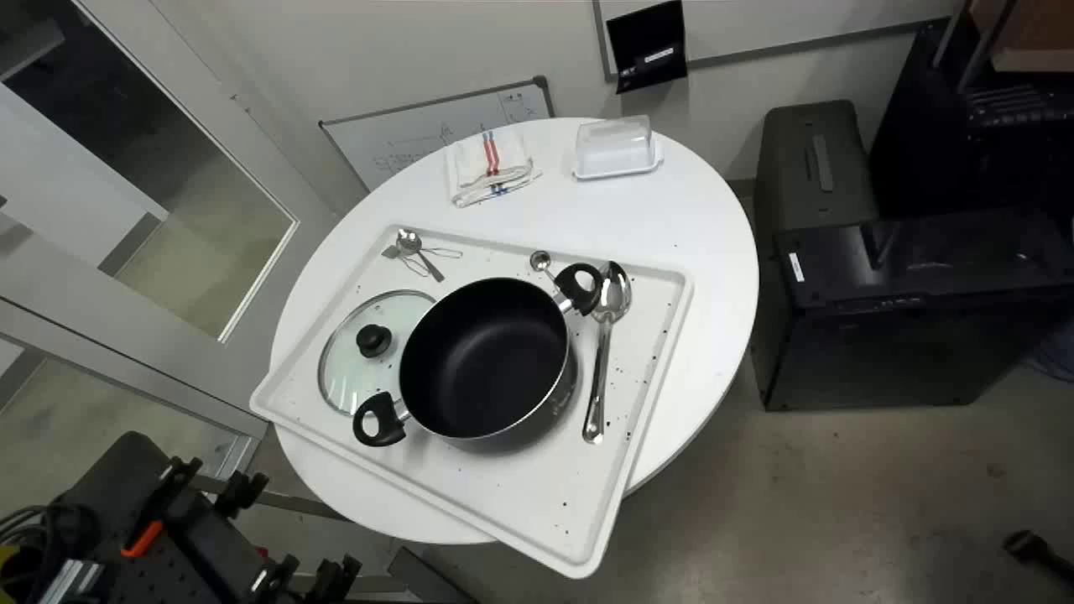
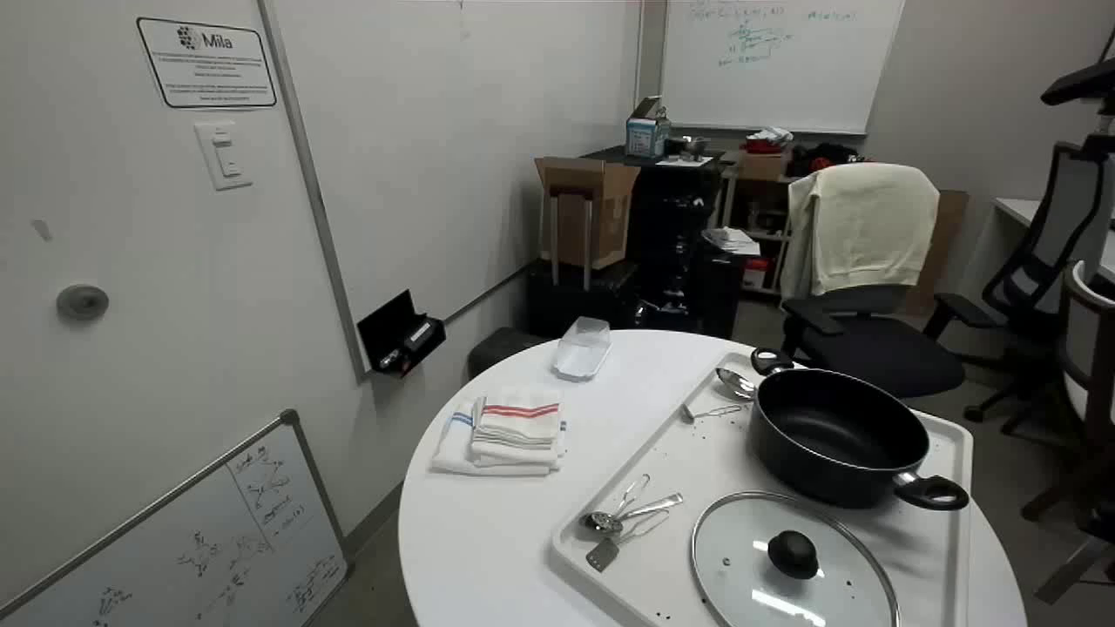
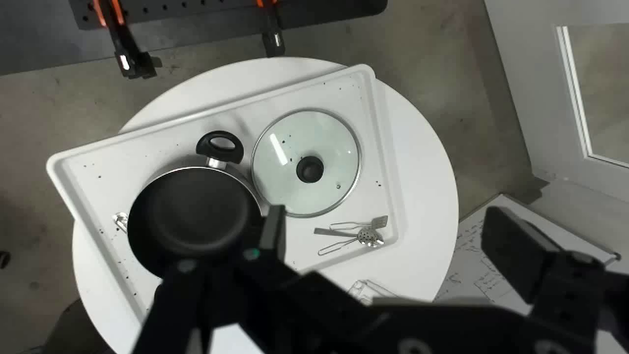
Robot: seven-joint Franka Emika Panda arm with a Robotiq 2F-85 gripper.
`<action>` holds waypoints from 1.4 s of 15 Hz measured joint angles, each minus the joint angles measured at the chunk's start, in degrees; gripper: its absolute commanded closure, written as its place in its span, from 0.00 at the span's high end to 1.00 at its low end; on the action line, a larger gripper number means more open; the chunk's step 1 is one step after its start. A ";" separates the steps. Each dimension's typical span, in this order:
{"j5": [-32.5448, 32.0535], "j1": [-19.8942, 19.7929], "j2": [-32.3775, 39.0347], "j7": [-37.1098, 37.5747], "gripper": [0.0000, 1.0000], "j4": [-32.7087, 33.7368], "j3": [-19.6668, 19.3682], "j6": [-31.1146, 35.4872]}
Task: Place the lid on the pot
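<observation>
Wrist view: end effector [image 3: 389, 238] blurred; pot [image 3: 194, 211] apparently part-hidden.

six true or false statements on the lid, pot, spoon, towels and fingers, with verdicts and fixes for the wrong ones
1. The lid lies on the tray beside the pot. True.
2. The fingers are shut on the lid. False: the fingers stand wide apart, holding nothing.
3. The folded towels lie inside the pot. False: the folded towels lie on the table, off the tray.
4. The large spoon lies across the pot from the lid. True.
5. The lid's knob is turned down against the tray. False: the knob faces up.
6. The pot stands upright and uncovered. True.
</observation>
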 measured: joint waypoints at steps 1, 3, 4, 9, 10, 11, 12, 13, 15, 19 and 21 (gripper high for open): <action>0.00 0.00 0.00 0.00 1.00 0.00 0.00 0.00; 0.00 0.00 0.00 0.00 1.00 0.00 0.00 0.01; 0.00 0.00 0.00 0.00 1.00 0.00 0.00 0.01; 0.00 -0.31 0.07 -0.02 1.00 -0.02 0.29 0.02; 0.00 -0.60 0.23 -0.02 1.00 -0.11 0.56 0.15; 0.00 -0.95 0.49 -0.02 1.00 -0.30 0.93 0.50; 0.00 -1.33 0.85 0.00 1.00 -0.64 1.41 1.18; -0.05 -1.72 1.36 0.04 1.00 -1.25 2.03 2.47; -0.13 -2.38 3.06 0.40 1.00 -3.15 3.71 6.40; -0.12 -2.57 8.93 2.64 1.00 -7.90 7.34 18.54; -0.12 -2.53 12.93 4.11 1.00 -10.01 9.08 25.91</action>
